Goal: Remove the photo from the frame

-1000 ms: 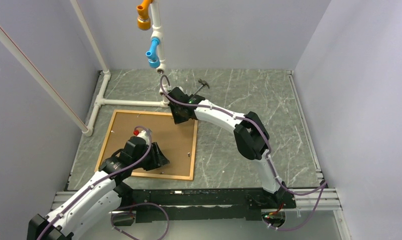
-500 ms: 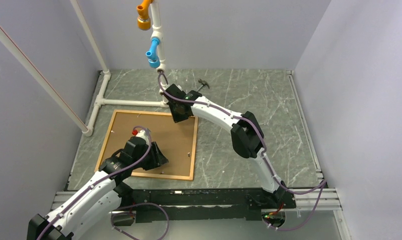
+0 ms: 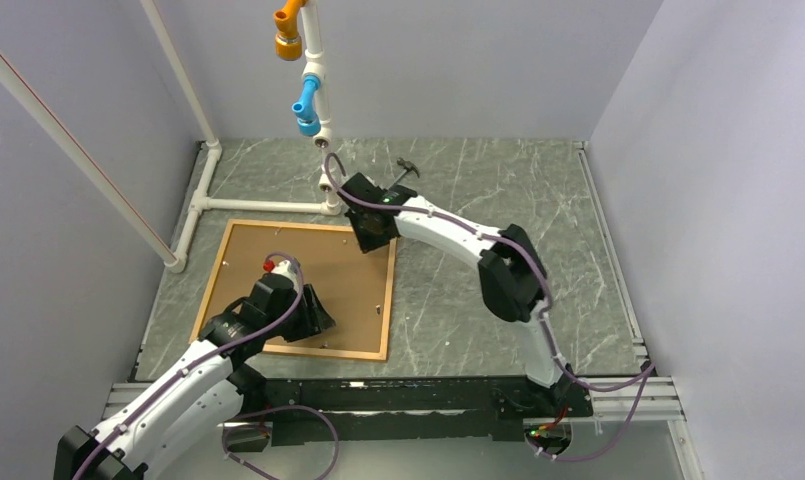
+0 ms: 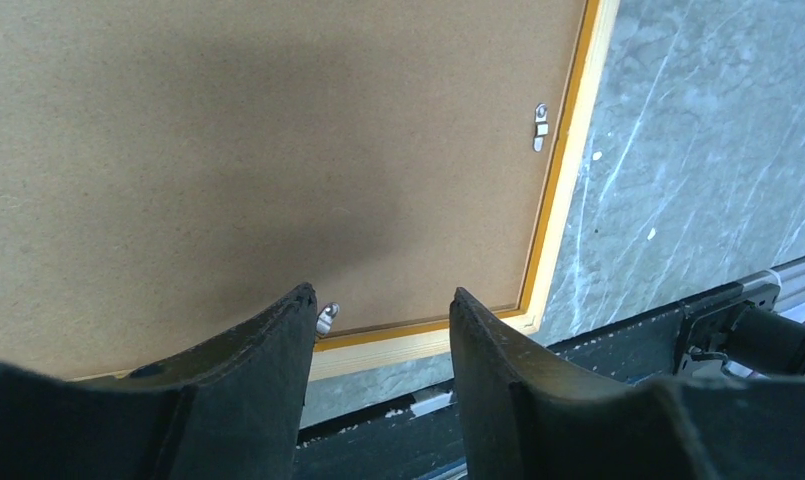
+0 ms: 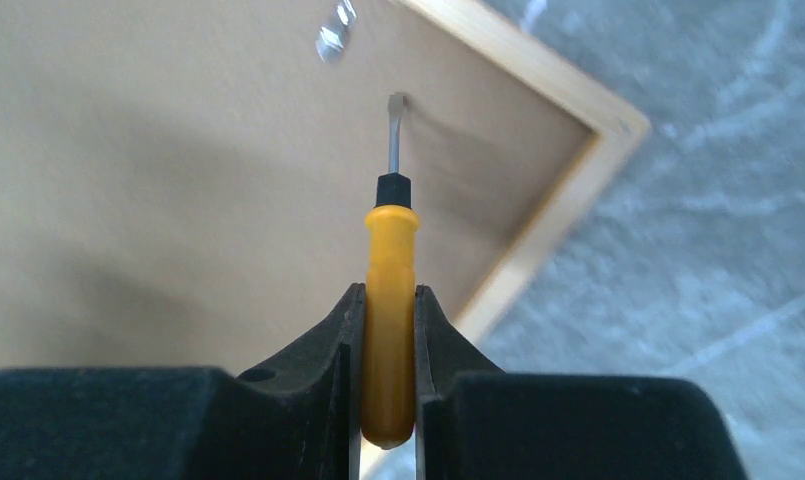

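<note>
The frame [image 3: 206, 290], a thin orange border, lies face down on the table. Only the photo's brown board back [image 3: 323, 270] shows inside it. My left gripper [image 3: 316, 312] hovers open over the near edge. Nothing lies between its fingers [image 4: 278, 340], and a small metal clip [image 4: 326, 318] sits beside the left one. Another clip [image 4: 541, 125] sits on the right edge of the frame [image 4: 558, 200]. My right gripper [image 3: 371, 235] is shut on a yellow-handled screwdriver [image 5: 390, 240]. The blade tip moves above the board [image 5: 128, 200] near the far right corner, below a clip [image 5: 333, 40].
A white pipe structure [image 3: 206, 200] stands along the far left, with blue [image 3: 305, 105] and orange [image 3: 288, 30] fittings above. A small dark hammer-like tool [image 3: 408, 168] lies on the marble table behind the right arm. A black rail [image 3: 398, 395] runs along the near edge.
My right gripper with the screwdriver drew back toward the far edge, then shifted right and nearer, over the frame's far right corner. The left arm has stayed in place.
</note>
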`<control>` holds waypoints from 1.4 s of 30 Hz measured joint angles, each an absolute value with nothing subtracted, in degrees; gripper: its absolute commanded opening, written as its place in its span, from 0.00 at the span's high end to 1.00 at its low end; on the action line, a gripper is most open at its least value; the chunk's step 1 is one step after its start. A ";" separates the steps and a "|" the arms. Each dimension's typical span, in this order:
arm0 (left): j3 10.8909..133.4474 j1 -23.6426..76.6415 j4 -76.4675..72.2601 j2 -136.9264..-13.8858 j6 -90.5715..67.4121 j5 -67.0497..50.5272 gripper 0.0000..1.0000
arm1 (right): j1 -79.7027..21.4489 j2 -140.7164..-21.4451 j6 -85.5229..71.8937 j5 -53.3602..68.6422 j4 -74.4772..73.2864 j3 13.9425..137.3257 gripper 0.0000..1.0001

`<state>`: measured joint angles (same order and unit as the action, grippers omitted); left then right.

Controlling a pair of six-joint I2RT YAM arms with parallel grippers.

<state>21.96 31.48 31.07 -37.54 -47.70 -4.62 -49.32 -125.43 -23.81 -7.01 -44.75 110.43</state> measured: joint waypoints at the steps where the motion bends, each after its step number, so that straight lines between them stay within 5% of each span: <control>1: 22.17 31.48 31.46 -37.69 -47.70 -4.43 0.41 | -49.32 -122.85 -23.29 -7.03 -44.42 107.11 1.00; 7: 24.62 31.48 34.04 -37.87 -47.86 -2.33 0.31 | -49.32 -104.84 -19.81 -4.08 -38.02 89.84 1.00; 15: 28.32 31.46 40.07 -37.67 -50.04 2.90 0.32 | -49.32 -90.85 -19.51 7.05 -24.51 71.53 1.00; 25: 26.55 31.42 42.61 -36.77 -53.89 3.25 0.37 | -52.88 -89.62 -19.62 23.11 -17.85 58.59 1.00; 42: 25.78 31.42 51.51 -30.94 -63.42 13.82 0.34 | -58.98 -89.17 -18.17 29.12 -13.47 53.60 1.00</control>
